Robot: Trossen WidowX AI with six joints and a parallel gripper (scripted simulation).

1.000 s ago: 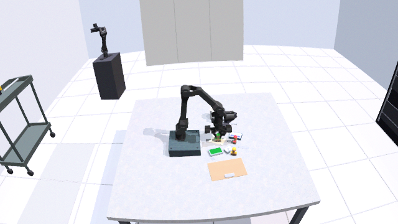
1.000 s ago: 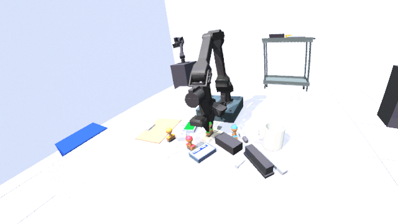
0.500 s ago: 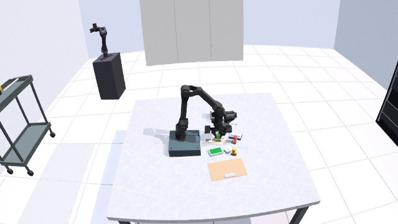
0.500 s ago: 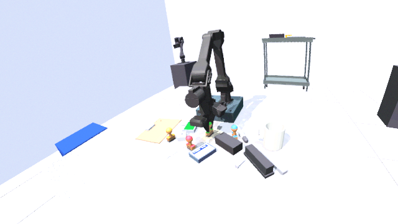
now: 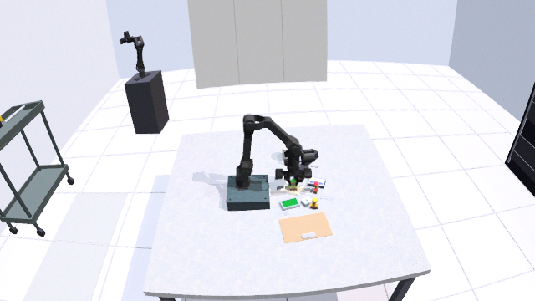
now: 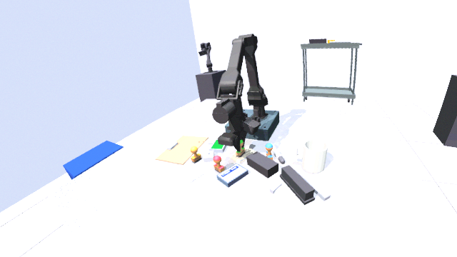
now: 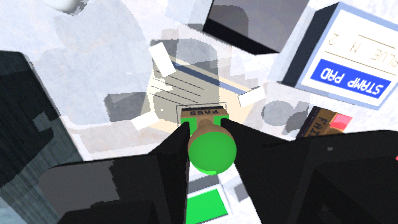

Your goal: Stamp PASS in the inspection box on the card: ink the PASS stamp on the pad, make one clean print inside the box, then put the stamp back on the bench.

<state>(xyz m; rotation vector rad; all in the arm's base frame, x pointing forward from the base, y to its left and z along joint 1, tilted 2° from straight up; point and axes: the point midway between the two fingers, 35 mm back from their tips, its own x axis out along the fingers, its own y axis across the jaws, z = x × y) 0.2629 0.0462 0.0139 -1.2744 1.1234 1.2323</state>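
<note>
The PASS stamp [image 5: 293,184] [image 6: 241,145] [image 7: 212,151] has a green knob and a wooden block. My gripper [image 5: 293,181] [image 6: 240,144] [image 7: 205,125] is shut on it, pointing down. The cream card [image 5: 298,192] [image 7: 172,92] lies below, held by white pieces at its edges. In the wrist view the stamp's block covers most of the inspection box [image 7: 202,104], whose far outline shows beyond it. The stamp is upright and very low; whether it touches the card cannot be told. Any print beneath is hidden. The open green ink pad [image 5: 289,203] [image 6: 218,145] [image 7: 206,205] lies beside the card.
A red-knobbed FAIL stamp [image 6: 218,164] [image 7: 316,124] and a closed stamp pad [image 6: 233,175] [image 7: 350,60] are near the card. Yellow-knobbed [image 6: 194,154] and blue-knobbed [image 6: 269,150] stamps, a dark block [image 6: 262,164], stapler [image 6: 297,183], mug [image 6: 314,158] and tan board [image 5: 305,226] surround it.
</note>
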